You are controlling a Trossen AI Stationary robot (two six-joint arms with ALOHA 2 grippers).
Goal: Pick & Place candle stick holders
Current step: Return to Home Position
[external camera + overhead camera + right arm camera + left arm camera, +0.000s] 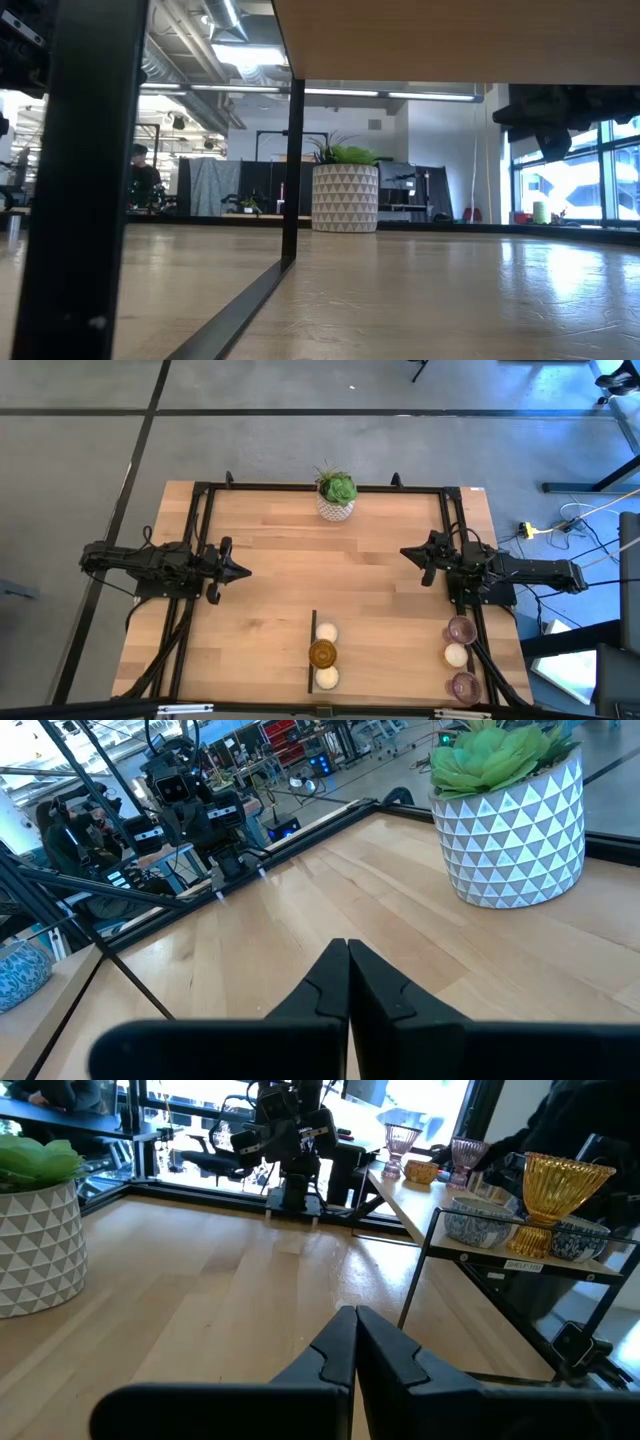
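Holders [322, 654] stand near, three in the middle, three at right. The left tool [240, 571] and right tool [408, 553] are clenched, empty. Homing seems done; the arms are folded back.

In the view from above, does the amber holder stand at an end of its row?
No, the amber holder stands in the middle, between one cream-white holder and a second cream-white holder.
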